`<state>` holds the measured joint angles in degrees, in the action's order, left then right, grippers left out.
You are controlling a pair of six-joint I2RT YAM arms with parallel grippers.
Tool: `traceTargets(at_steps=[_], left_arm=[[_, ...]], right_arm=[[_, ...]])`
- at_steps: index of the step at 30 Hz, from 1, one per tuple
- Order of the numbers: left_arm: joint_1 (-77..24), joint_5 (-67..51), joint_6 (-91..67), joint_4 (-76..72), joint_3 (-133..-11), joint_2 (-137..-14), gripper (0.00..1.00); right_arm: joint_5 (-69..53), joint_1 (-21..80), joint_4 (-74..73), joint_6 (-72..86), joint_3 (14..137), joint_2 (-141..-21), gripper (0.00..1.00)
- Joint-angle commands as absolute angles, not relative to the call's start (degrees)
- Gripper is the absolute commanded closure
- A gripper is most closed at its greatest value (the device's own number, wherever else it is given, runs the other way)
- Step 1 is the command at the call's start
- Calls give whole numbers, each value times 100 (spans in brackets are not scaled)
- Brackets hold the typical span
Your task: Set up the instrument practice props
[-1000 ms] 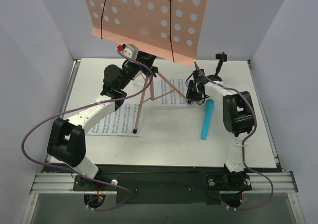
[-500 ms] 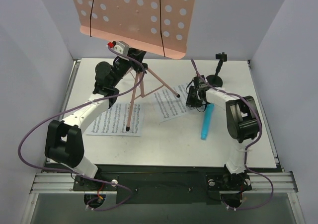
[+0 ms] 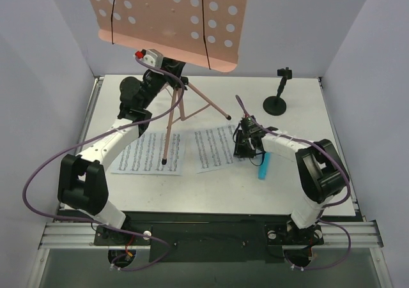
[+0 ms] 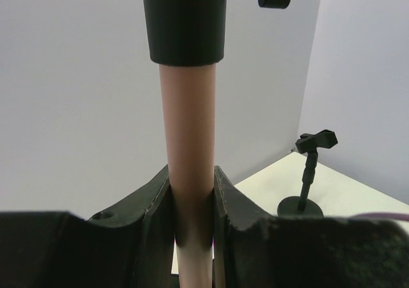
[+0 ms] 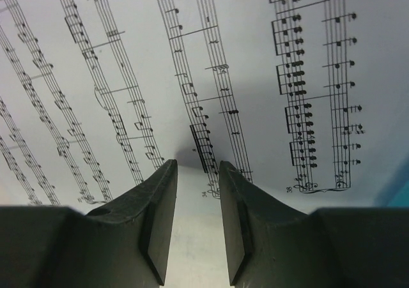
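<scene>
Pink music stand upright beside two flat sheet-music pages; blue microphone lies apart from black mic stand.

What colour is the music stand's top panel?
The music stand panel is pink with round holes; top external view.

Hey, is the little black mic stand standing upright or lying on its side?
Upright. The mic stand sits on its round base on the table, post vertical, clip on top.

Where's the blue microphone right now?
Top view: the microphone lies right of centre, partly under the right arm, just right of the right-hand music sheet, in front of the mic stand.
</scene>
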<state>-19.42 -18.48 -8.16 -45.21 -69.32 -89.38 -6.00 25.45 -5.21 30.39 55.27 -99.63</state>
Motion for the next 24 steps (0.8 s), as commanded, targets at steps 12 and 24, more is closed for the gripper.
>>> traceTargets(at_steps=[12, 24], left_arm=[[-2302, -1459, -730, -6478, -7919, -9210, 100], [-2900, -1029, -404, -6469, -8279, -9659, 100]], right_arm=[[-71, 3489, -1907, 3849, 4070, -8957, 71], [229, 3516, -2179, 3902, 3885, -8341, 71]])
